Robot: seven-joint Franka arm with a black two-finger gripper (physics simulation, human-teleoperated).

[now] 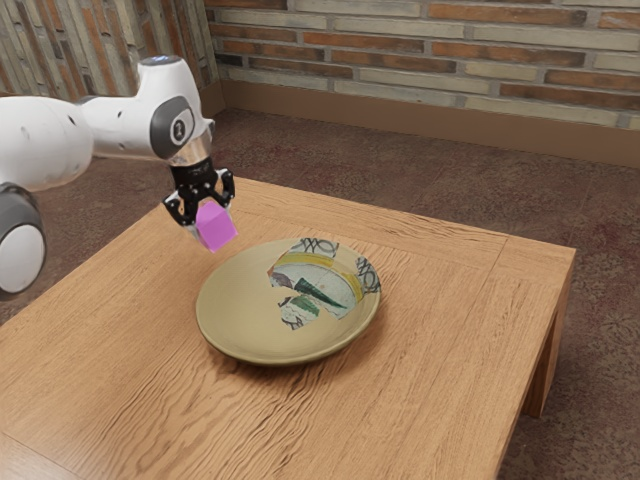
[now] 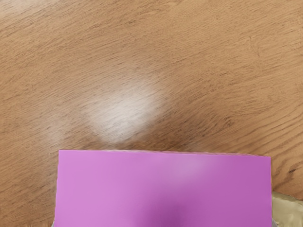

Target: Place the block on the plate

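Block: the pink block is at the end of the tool. It seems to be held above the counter, near the plate but not over its middle.
Tool: its two fingers stand apart by the width of the block and press it from two opposite sides, so the hold looks firm.
Plate: the wide plate lies on the counter, its painted part toward the exterior view's right. Nothing rests on it. In the wrist view, a piece of its rim appears beside the block.
Step in hand: by judgement, the carrying of the block to the plate; the grasp is made, the placing is not.
Next move: the arm should bring the block sideways over the flat middle of the plate, keeping enough height for the raised rim, then lower it gently and only then open.
Risk: if it goes too low, the block could strike the rim and push the plate.
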